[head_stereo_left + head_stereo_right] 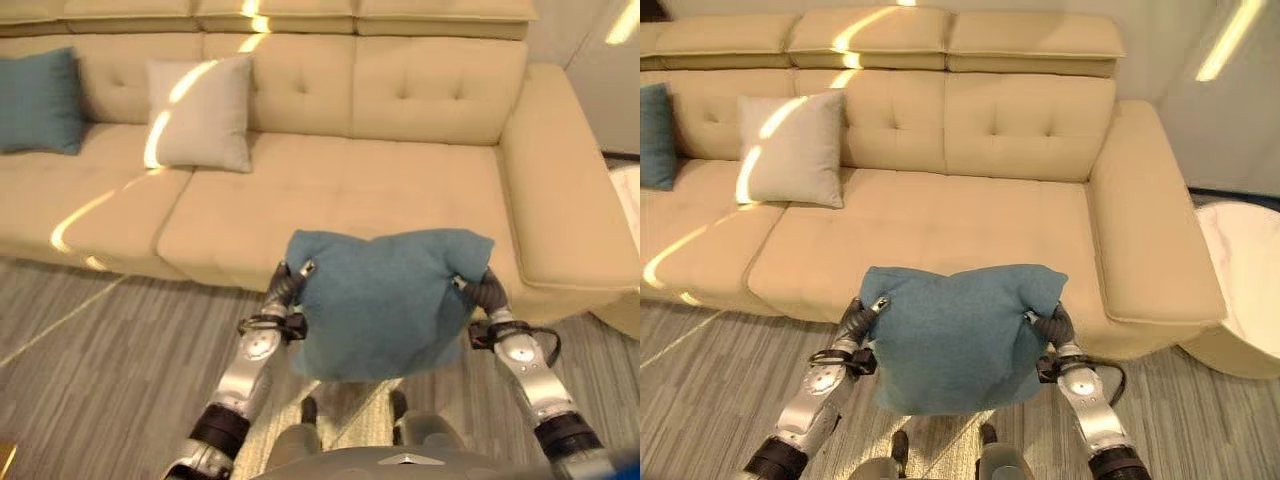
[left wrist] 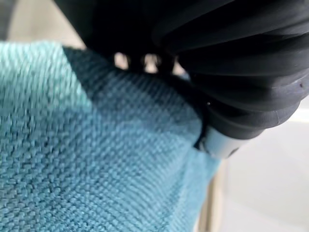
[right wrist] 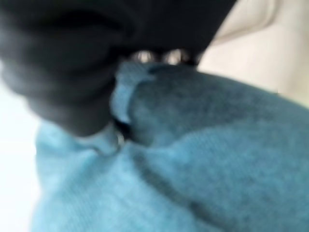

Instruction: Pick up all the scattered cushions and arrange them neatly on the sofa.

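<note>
Left eye view showed me the teal cushion (image 1: pixel 385 300) lifted off the floor in front of the sofa (image 1: pixel 400 190), pinched at its upper corners so it sagged a little between my hands. My left hand (image 1: pixel 290 285) had its fingers curled into one corner, my right hand (image 1: pixel 478 287) into the other. A beige cushion (image 1: pixel 203 112) and another teal cushion (image 1: pixel 38 100) already leaned against the backrest, so I judged the free seat on the right the natural spot.

Bright, even room light; sunlit streaks slant across the sofa (image 1: pixel 330 190) and beige cushion (image 1: pixel 203 112); right wrist view blurred, blue cushion (image 3: pixel 203 159) soft.
</note>
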Robot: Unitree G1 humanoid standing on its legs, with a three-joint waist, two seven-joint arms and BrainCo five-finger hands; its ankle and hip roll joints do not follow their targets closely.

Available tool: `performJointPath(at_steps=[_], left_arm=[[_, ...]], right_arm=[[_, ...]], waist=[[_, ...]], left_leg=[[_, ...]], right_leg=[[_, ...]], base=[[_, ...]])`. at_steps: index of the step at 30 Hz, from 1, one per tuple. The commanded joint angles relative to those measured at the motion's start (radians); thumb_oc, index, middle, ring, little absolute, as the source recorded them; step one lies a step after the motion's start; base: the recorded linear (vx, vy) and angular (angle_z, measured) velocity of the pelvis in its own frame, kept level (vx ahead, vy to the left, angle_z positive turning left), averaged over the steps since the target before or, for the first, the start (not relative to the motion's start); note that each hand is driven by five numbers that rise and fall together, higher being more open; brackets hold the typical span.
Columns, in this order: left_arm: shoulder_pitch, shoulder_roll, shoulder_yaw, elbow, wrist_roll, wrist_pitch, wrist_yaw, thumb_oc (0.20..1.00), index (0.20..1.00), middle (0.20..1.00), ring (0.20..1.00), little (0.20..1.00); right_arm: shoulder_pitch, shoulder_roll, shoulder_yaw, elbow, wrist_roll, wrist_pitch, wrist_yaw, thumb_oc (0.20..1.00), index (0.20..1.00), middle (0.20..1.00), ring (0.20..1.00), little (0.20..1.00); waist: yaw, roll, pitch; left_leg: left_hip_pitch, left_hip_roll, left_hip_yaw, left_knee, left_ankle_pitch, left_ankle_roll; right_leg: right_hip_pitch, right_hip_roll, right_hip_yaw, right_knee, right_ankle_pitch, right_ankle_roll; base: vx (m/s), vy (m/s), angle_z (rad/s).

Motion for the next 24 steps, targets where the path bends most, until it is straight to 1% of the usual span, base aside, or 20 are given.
performJointPath(at_steps=[1,2,3,4,5,6,7,8,10,12,14,15,16,17,18,20,21,22,23,24], left_arm=[[-0.049,0.026,0.041,-0.078,-0.01,-0.066,-0.016,0.2,0.2,0.2,0.2,0.2],[-0.056,0.027,0.037,-0.074,-0.007,-0.062,-0.016,0.2,0.2,0.2,0.2,0.2],[-0.06,0.027,0.035,-0.075,-0.003,-0.059,-0.014,0.2,0.2,0.2,0.2,0.2],[-0.064,0.028,0.034,-0.076,0.003,-0.057,-0.014,0.2,0.2,0.2,0.2,0.2],[-0.064,0.028,0.034,-0.076,0.003,-0.056,-0.014,0.2,0.2,0.2,0.2,0.2],[-0.068,0.032,0.036,-0.081,0.008,-0.053,-0.008,0.2,0.2,0.2,0.2,0.2],[-0.067,0.031,0.04,-0.084,0.007,-0.053,-0.007,0.2,0.2,0.2,0.2,0.2],[-0.058,0.029,0.047,-0.091,0.001,-0.056,-0.013,0.2,0.2,0.2,0.2,0.2],[-0.05,0.029,0.048,-0.093,0.005,-0.055,-0.015,0.2,0.2,0.2,0.2,0.2],[-0.036,0.039,0.052,-0.111,0.002,-0.052,-0.025,0.2,0.2,0.2,0.2,0.2],[-0.026,0.049,0.066,-0.119,0.002,-0.051,-0.029,0.2,0.2,0.2,0.2,0.2],[-0.026,0.049,0.066,-0.119,0.002,-0.051,-0.029,0.2,0.2,0.2,0.2,0.2],[-0.012,0.06,0.084,-0.128,-0.004,-0.048,-0.035,0.2,0.2,0.2,0.2,0.2],[0.0,0.067,0.098,-0.135,-0.001,-0.049,-0.035,0.2,0.2,0.2,0.2,0.2],[0.0,0.067,0.098,-0.135,-0.001,-0.049,-0.035,0.2,0.2,0.2,0.2,0.2],[0.019,0.081,0.121,-0.149,0.003,-0.052,-0.044,0.2,0.2,0.2,0.2,0.2],[0.019,0.081,0.121,-0.149,0.003,-0.052,-0.044,0.2,0.2,0.2,0.2,0.2],[0.024,0.081,0.13,-0.149,0.002,-0.053,-0.047,0.2,0.2,0.2,0.2,0.2],[0.03,0.083,0.139,-0.154,-0.005,-0.057,-0.048,0.2,0.2,0.2,0.2,0.2],[0.03,0.083,0.139,-0.154,-0.005,-0.057,-0.048,0.2,0.2,0.2,0.2,0.2]], right_arm=[[-0.019,-0.003,-0.032,-0.141,0.033,-0.107,-0.024,0.2,0.2,0.2,0.2,0.2],[-0.022,-0.005,-0.034,-0.142,0.033,-0.107,-0.025,0.2,0.2,0.2,0.2,0.2],[-0.023,-0.007,-0.036,-0.143,0.032,-0.107,-0.03,0.2,0.2,0.2,0.2,0.2],[-0.027,-0.006,-0.039,-0.141,0.034,-0.104,-0.035,0.2,0.2,0.2,0.2,0.2],[-0.027,-0.006,-0.039,-0.141,0.034,-0.104,-0.035,0.2,0.2,0.2,0.2,0.2],[-0.033,-0.002,-0.044,-0.135,0.038,-0.099,-0.046,0.2,0.2,0.2,0.2,0.2],[-0.035,0.0,-0.046,-0.134,0.04,-0.097,-0.048,0.2,0.2,0.2,0.2,0.2],[-0.03,0.004,-0.046,-0.143,0.037,-0.092,-0.039,0.2,0.2,0.2,0.2,0.2],[-0.021,0.008,-0.048,-0.148,0.027,-0.094,-0.032,0.2,0.2,0.2,0.2,0.2],[-0.018,0.016,-0.049,-0.154,0.016,-0.087,-0.022,0.2,0.2,0.2,0.2,0.2],[-0.026,0.024,-0.046,-0.15,0.016,-0.087,-0.013,0.2,0.2,0.2,0.2,0.2],[-0.026,0.024,-0.046,-0.15,0.016,-0.087,-0.013,0.2,0.2,0.2,0.2,0.2],[-0.038,0.031,-0.04,-0.145,0.01,-0.084,-0.002,0.2,0.2,0.2,0.2,0.2],[-0.046,0.033,-0.037,-0.144,0.007,-0.084,0.005,0.2,0.2,0.2,0.2,0.2],[-0.046,0.033,-0.037,-0.144,0.007,-0.084,0.005,0.2,0.2,0.2,0.2,0.2],[-0.061,0.042,-0.029,-0.143,0.005,-0.086,0.021,0.2,0.2,0.2,0.2,0.2],[-0.061,0.042,-0.029,-0.143,0.005,-0.086,0.021,0.2,0.2,0.2,0.2,0.2],[-0.063,0.042,-0.029,-0.142,0.005,-0.086,0.026,0.2,0.2,0.2,0.2,0.2],[-0.07,0.036,-0.024,-0.139,0.006,-0.083,0.031,0.2,0.2,0.2,0.2,0.2],[-0.07,0.036,-0.024,-0.139,0.006,-0.083,0.031,0.2,0.2,0.2,0.2,0.2]], waist=[[-0.025,-0.064,-0.068],[-0.021,-0.068,-0.071],[-0.014,-0.065,-0.072],[-0.006,-0.063,-0.072],[-0.006,-0.065,-0.071],[0.011,-0.053,-0.068],[0.016,-0.052,-0.064],[0.017,-0.045,-0.067],[0.014,-0.04,-0.074],[0.016,-0.046,-0.086],[0.032,-0.054,-0.089],[0.033,-0.055,-0.089],[0.045,-0.056,-0.086],[0.051,-0.055,-0.083],[0.052,-0.055,-0.084],[0.058,-0.047,-0.073],[0.059,-0.048,-0.073],[0.058,-0.044,-0.074],[0.053,-0.037,-0.071],[0.052,-0.037,-0.071]], left_leg=[[0.069,0.028,0.098,0.09,-0.197,0.041],[0.055,0.025,0.114,0.046,-0.219,0.049],[0.044,0.023,0.12,-0.021,-0.212,0.051],[0.03,0.02,0.119,-0.08,-0.181,0.046],[0.036,0.016,0.12,-0.089,-0.177,0.047],[-0.003,0.017,0.121,-0.186,-0.1,0.027],[-0.019,0.017,0.117,-0.188,-0.09,0.02],[0.007,0.018,0.116,-0.232,-0.089,0.021],[0.028,0.016,0.111,-0.244,-0.091,0.024],[0.041,0.001,0.111,-0.21,-0.116,0.036],[0.06,-0.009,0.127,-0.19,-0.154,0.057],[0.06,-0.009,0.128,-0.19,-0.154,0.057],[0.087,-0.017,0.137,-0.178,-0.188,0.081],[0.099,-0.019,0.153,-0.171,-0.204,0.095],[0.098,-0.018,0.153,-0.172,-0.204,0.095],[0.138,-0.03,0.173,-0.17,-0.235,0.124],[0.138,-0.03,0.174,-0.17,-0.235,0.124],[0.155,-0.034,0.177,-0.174,-0.244,0.128],[0.189,-0.041,0.18,-0.187,-0.26,0.13],[0.19,-0.041,0.179,-0.186,-0.261,0.129]], right_leg=[[0.044,-0.012,0.028,-0.147,0.088,0.11],[0.054,-0.014,0.021,-0.152,0.081,0.11],[0.065,-0.013,0.018,-0.152,0.074,0.114],[0.079,-0.01,0.015,-0.155,0.065,0.115],[0.081,-0.012,0.015,-0.156,0.064,0.116],[0.117,0.003,0.014,-0.159,0.036,0.113],[0.128,0.004,0.017,-0.156,0.026,0.113],[0.137,0.007,0.022,-0.149,0.02,0.119],[0.141,0.003,0.022,-0.144,0.013,0.126],[0.151,-0.026,0.035,-0.118,0.004,0.137],[0.146,-0.047,0.05,-0.082,0.001,0.152],[0.146,-0.048,0.051,-0.082,0.0,0.152],[0.123,-0.067,0.063,-0.013,0.013,0.17],[0.097,-0.08,0.069,0.043,0.029,0.183],[0.096,-0.08,0.07,0.043,0.03,0.183],[0.034,-0.1,0.064,0.159,0.076,0.2],[0.034,-0.1,0.065,0.159,0.075,0.2],[0.013,-0.105,0.049,0.169,0.081,0.199],[-0.037,-0.102,0.02,0.141,0.073,0.19],[-0.036,-0.102,0.019,0.142,0.072,0.189]], base=[[0.15,-0.042,0.23],[0.18,-0.002,0.47],[0.2,0.039,0.34],[0.14,0.039,0.16],[0.22,0.064,-0.02],[0.23,0.075,-0.14],[0.31,0.135,-0.16],[0.26,0.148,-0.16],[0.24,0.143,-0.32],[0.3,0.205,-0.31],[0.17,0.153,-0.49],[0.17,0.167,-0.75],[0.16,0.175,-0.61],[0.16,0.175,-0.47],[0.1,0.119,-0.51],[0.14,0.144,-0.62],[0.16,0.121,-0.55],[0.19,0.068,-0.38],[0.2,0.067,-0.48],[0.18,0.029,-0.36]])
